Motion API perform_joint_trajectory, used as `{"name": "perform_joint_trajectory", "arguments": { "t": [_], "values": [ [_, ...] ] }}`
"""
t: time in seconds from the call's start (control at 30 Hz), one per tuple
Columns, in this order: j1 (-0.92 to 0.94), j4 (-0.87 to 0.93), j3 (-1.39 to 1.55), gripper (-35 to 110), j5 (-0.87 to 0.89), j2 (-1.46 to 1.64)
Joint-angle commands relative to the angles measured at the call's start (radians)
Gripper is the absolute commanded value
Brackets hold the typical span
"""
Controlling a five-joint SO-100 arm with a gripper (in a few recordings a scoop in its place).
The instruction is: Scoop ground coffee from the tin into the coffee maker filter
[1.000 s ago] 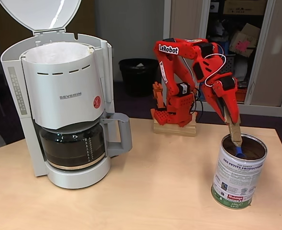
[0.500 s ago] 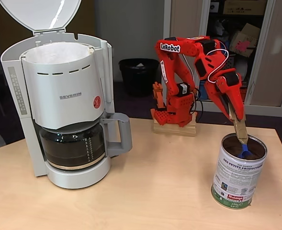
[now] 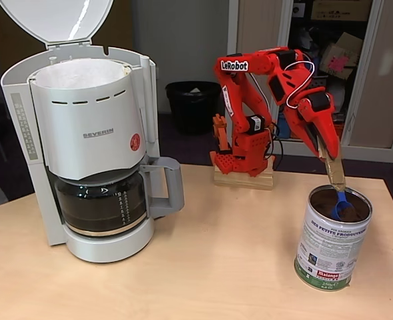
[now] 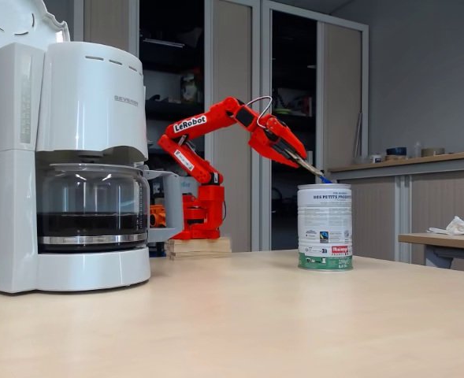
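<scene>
The shiny tin point(image 3: 331, 248) with its white label stands at the table's right; dark ground coffee point(image 3: 321, 199) shows inside it. My red gripper point(image 3: 331, 167) slants down over the tin's rim, shut on the brown-wrapped handle of a small blue scoop point(image 3: 341, 207), whose bowl dips into the tin near its middle. In the side-on fixed view the gripper point(image 4: 309, 167) holds the scoop point(image 4: 324, 179) with its bowl in the tin point(image 4: 324, 228). The white coffee maker point(image 3: 93, 137) stands at the left, lid point(image 3: 56, 19) up, white paper filter point(image 3: 77, 72) in its basket.
The glass carafe point(image 3: 103, 203) sits in the machine, its grey handle toward the arm. The arm's base rests on a wooden block point(image 3: 244, 179) at the table's far edge. A black bin point(image 3: 193, 103) stands on the floor behind. Bare tabletop lies between machine and tin.
The scoop has shifted only a little near the middle of the tin's opening, and the wrist has risen slightly. The tin and the coffee maker have stayed put.
</scene>
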Motion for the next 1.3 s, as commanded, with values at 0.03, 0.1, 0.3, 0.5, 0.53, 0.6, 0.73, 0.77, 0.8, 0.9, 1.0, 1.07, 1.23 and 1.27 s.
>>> {"name": "perform_joint_trajectory", "arguments": {
  "t": [0.03, 0.1, 0.3, 0.5, 0.53, 0.6, 0.73, 0.77, 0.8, 0.9, 1.0, 1.07, 1.23, 1.27],
  "values": [
    [-0.02, 0.031, -0.02, 0, -0.005, 0.063],
    [-0.02, 0.041, -0.02, 0, -0.005, 0.08],
    [-0.021, 0.08, 0.006, 0, 0.015, 0.16],
    [-0.031, 0.077, 0.057, 0, 0.046, 0.281],
    [-0.031, 0.055, 0.066, 0, 0.055, 0.302],
    [-0.028, 0.017, 0.08, 0, 0.087, 0.331],
    [-0.018, -0.044, 0.091, 0, 0.133, 0.347],
    [-0.018, -0.054, 0.095, 0, 0.135, 0.348],
    [-0.018, -0.064, 0.101, 0, 0.137, 0.351],
    [-0.017, -0.094, 0.124, 0, 0.133, 0.36],
    [-0.015, -0.124, 0.147, 0, 0.129, 0.374],
    [-0.015, -0.135, 0.155, 0, 0.123, 0.383],
    [-0.018, -0.132, 0.155, 0, 0.118, 0.407],
    [-0.021, -0.129, 0.155, 0, 0.115, 0.413]
  ]
}}
